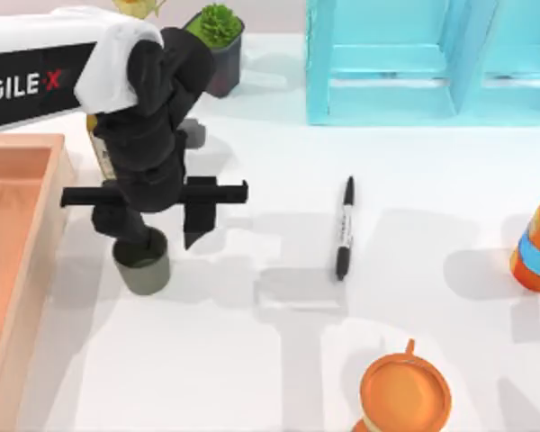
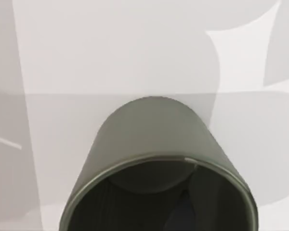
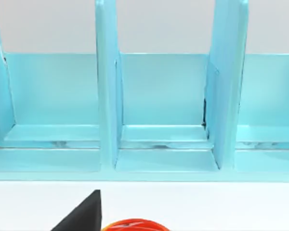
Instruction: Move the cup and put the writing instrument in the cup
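Left gripper sits over the left part of the table, near the orange tray at the left edge, fingers partly open: one finger reaches into the cup's mouth, the other hangs apart on the marker's side. Cup stands upright, dark olive-grey, no handle; in the left wrist view the cup is right below the camera, with a dark finger inside the rim. Marker pen lies flat mid-table, long axis running front to back, slightly tilted, well apart from the cup and gripper on their right. Orange mug is at the front edge, orange blue-banded cylinder at the right edge, potted plant and teal shelf rack along the back. Right wrist view faces the rack; right arm's grip state can't tell.
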Controlling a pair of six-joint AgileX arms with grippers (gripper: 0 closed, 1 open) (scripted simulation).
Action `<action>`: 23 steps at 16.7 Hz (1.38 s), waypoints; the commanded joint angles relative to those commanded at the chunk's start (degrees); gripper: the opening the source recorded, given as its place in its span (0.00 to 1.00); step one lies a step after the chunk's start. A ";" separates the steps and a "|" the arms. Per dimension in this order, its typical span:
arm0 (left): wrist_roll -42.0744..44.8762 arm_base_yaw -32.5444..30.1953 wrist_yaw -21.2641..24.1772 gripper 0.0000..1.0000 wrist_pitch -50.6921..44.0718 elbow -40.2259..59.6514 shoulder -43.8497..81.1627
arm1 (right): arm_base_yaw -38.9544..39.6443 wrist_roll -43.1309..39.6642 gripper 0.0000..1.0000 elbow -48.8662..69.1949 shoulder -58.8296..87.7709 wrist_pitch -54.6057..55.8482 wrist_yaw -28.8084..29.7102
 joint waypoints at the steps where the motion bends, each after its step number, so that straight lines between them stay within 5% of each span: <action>1: 0.00 0.00 0.00 0.83 0.00 0.00 0.00 | 0.00 0.00 1.00 0.00 0.00 0.00 0.00; 4: 0.00 0.00 0.00 1.00 0.00 0.00 0.00 | 0.00 0.00 1.00 0.00 0.00 0.00 0.00; 14: -0.03 -0.16 0.00 1.00 -0.89 0.89 0.12 | 0.00 0.00 1.00 0.00 0.00 0.00 0.00; 23: -0.37 -0.50 0.00 1.00 -28.30 28.06 0.35 | 0.00 0.00 1.00 0.00 0.00 0.00 0.00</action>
